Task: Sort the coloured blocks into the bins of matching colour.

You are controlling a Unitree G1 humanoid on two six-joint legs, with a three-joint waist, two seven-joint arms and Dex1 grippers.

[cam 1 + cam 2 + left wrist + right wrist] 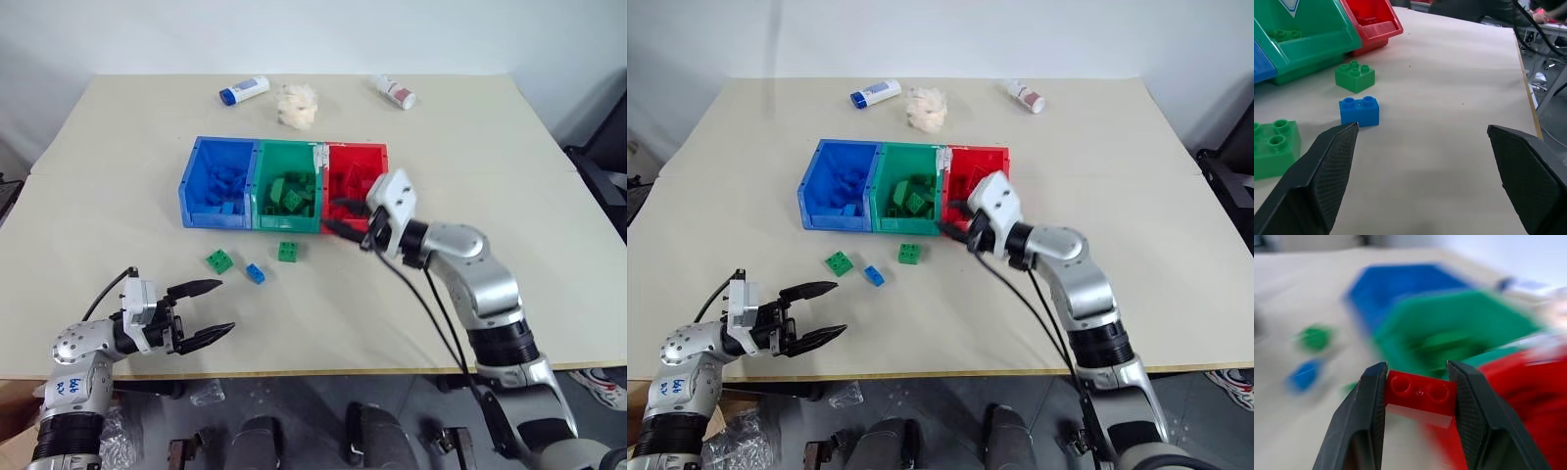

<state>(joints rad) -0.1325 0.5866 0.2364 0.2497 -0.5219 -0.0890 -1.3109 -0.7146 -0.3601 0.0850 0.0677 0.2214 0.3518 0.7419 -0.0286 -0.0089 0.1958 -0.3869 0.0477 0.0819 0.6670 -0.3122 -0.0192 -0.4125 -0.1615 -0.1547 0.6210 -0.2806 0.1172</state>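
Three bins sat joined in a row at centre frame on the tabletop (118, 147): blue bin (196, 176), green bin (261, 186), red bin (377, 157), each holding bricks of its own colour. Three loose bricks lay just below the bins: a green brick (218, 260), a blue brick (255, 273) and a second green brick (289, 251). Right end effector (1418, 382) was clenched on a red brick (1420, 394), at the near edge of the red bin. Left end effector (204, 311) was released, fingers spread wide, at lower left of frame, near the loose bricks but apart from them. Two white bottles, one blue-capped (244, 91) and one red-labelled (397, 92), and a white wad (297, 105) lay at the top of frame.
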